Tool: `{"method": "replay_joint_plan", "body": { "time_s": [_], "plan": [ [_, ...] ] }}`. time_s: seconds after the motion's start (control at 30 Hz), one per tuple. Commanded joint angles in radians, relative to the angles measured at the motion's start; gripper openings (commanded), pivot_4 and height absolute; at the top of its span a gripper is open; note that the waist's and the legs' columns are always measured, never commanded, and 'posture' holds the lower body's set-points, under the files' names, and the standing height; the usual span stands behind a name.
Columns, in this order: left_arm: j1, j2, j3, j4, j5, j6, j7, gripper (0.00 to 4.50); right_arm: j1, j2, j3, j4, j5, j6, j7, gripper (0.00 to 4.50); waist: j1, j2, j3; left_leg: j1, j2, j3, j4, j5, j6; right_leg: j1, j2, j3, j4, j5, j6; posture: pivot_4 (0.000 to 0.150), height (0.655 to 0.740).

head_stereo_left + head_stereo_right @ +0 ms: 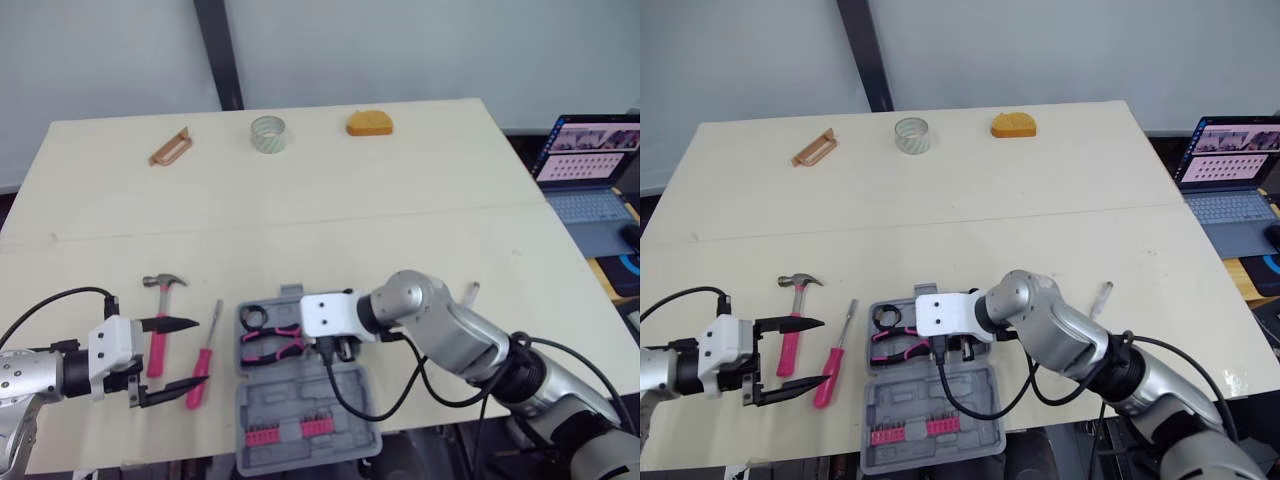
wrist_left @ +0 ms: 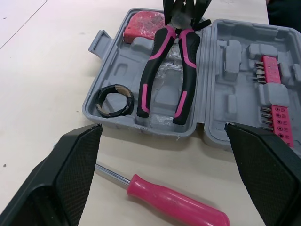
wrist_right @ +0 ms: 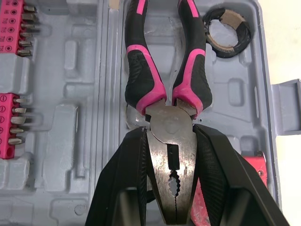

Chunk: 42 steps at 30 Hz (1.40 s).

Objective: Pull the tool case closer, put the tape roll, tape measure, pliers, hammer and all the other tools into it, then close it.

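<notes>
Right gripper (image 3: 171, 136) pinches black-and-pink steel pliers (image 3: 143, 84) inside open grey plastic case (image 3: 66, 122); left gripper (image 1: 195, 352) (spread wide) hovers beside pink-handled screwdriver (image 2: 174, 202) and pink-handled hammer (image 1: 160, 320).

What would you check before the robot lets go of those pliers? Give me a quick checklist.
1. Lid of the tool case open: ok.
2. Grip of the right gripper, shut on the metal head of the pliers: ok.
3. Handles of the pliers lying inside the case tray: ok.
4. Handles fully seated in their slot: cannot tell.
5. Opening of the left gripper, off the case: ok.
6. All tools packed: not ok; the hammer and screwdriver lie on the table.
</notes>
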Motion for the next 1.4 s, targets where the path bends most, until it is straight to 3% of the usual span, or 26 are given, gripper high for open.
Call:
{"method": "replay_joint_plan", "body": {
  "time_s": [0.03, 0.9, 1.13, 1.4],
  "plan": [
    [-0.005, 0.006, 0.004, -0.028, -0.01, -0.002, 0.007, 4.5, -0.022, 0.009, 0.005, -0.018, -0.003, -0.015, -0.008, 0.97, 0.0, 0.0, 0.0, 0.0, 0.0, 0.0, 0.0, 0.0, 0.0, 0.0, 0.0, 0.0, 0.0, 0.0, 0.0, 0.15, 0.74],
    [-0.014, 0.008, -0.001, -0.009, -0.001, -0.01, 0.014, 4.5, -0.003, 0.041, 0.042, 0.039, -0.028, -0.041, -0.043, 0.97, -0.002, 0.0, 0.0, 0.0, 0.0, 0.0, 0.0, 0.0, 0.0, 0.0, 0.0, 0.0, 0.0, 0.0, 0.0, 0.15, 0.74],
    [-0.021, 0.006, -0.006, 0.001, 0.003, -0.016, 0.015, 4.5, -0.005, 0.031, 0.028, 0.025, -0.018, -0.046, -0.034, 4.43, -0.002, 0.0, 0.0, 0.0, 0.0, 0.0, 0.0, 0.0, 0.0, 0.0, 0.0, 0.0, 0.0, 0.0, 0.0, 0.15, 0.74],
    [-0.034, 0.001, -0.014, 0.009, 0.006, -0.021, 0.017, 4.5, 0.006, 0.051, -0.033, 0.041, 0.022, -0.073, -0.053, 4.48, -0.002, 0.0, 0.0, 0.0, 0.0, 0.0, 0.0, 0.0, 0.0, 0.0, 0.0, 0.0, 0.0, 0.0, 0.0, 0.15, 0.74]
  ]
}}
